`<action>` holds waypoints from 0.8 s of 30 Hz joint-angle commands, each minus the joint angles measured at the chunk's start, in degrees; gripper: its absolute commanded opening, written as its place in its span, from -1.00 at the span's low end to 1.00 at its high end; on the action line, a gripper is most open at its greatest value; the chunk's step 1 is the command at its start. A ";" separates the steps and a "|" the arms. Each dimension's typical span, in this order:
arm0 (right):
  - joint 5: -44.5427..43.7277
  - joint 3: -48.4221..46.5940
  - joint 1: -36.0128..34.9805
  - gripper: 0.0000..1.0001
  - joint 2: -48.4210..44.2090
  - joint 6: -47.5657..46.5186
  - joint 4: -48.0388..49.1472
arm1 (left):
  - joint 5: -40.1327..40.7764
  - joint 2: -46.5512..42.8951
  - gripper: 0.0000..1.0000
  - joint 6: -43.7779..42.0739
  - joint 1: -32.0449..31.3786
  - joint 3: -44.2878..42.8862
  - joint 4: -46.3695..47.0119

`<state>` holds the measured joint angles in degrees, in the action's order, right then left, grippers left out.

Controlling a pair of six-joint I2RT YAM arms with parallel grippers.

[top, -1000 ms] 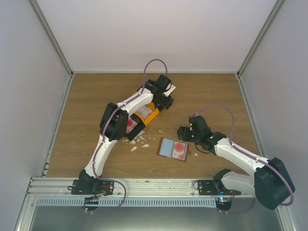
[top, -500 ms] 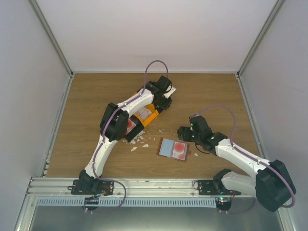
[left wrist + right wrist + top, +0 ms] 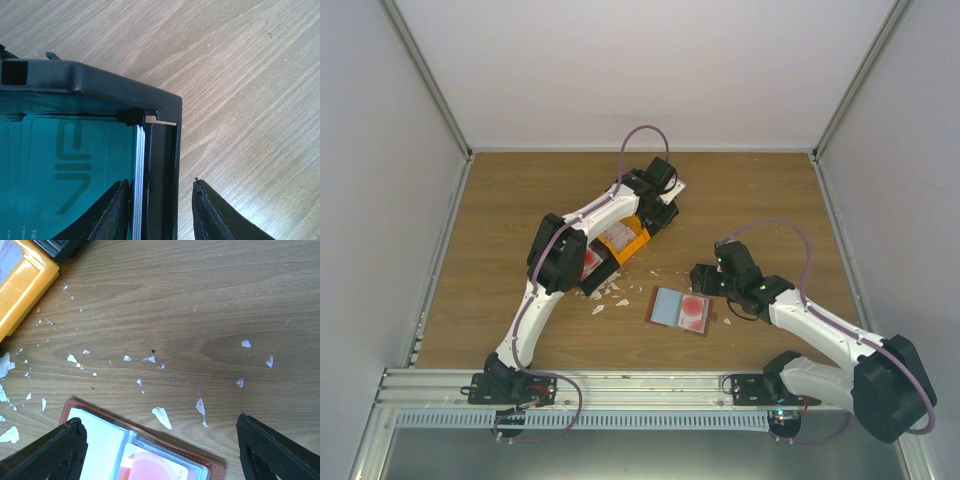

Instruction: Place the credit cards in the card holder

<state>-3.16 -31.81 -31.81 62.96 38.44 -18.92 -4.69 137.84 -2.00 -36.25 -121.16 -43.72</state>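
A stack of teal-green credit cards [image 3: 75, 165] stands in a black bin [image 3: 160, 150]; their white edges show by the bin's wall. My left gripper [image 3: 160, 212] is open. Its left finger is inside the bin against the stack and its right finger is outside the wall. From above, the left gripper [image 3: 662, 205] is over that bin at the back. The reddish-brown card holder [image 3: 680, 310] lies open on the table, with a white card with a red round mark [image 3: 150, 467] in a clear sleeve. My right gripper [image 3: 160, 452] is open and empty just above the holder's far edge [image 3: 200, 452].
An orange bin [image 3: 623, 240] with cards sits beside the black one, and a further bin with a reddish card [image 3: 590, 262] lies under the left arm. Small white scraps [image 3: 161, 416] are scattered on the wood around the holder. Side walls enclose the table.
The right gripper has stayed almost still by the card holder. The left gripper has shifted only a little over the black bin.
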 commanded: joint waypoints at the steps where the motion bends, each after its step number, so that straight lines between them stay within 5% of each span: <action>1: -1.40 0.17 0.46 0.64 -0.64 0.33 -0.59 | -2.29 -4.23 -0.25 0.24 -0.40 0.52 -0.31; 10: -1.59 0.00 0.52 0.64 -0.62 0.26 -0.86 | -2.53 -4.72 -0.26 0.09 -0.31 0.82 -0.53; 24: -1.50 -0.08 0.51 0.64 -0.64 0.25 -0.90 | -1.45 -5.96 -0.60 0.33 -0.31 1.42 -0.48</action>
<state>-3.97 -31.81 -31.81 62.94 38.41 -19.51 -5.45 135.35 -1.93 -36.25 -120.51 -44.40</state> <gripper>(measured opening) 0.821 0.205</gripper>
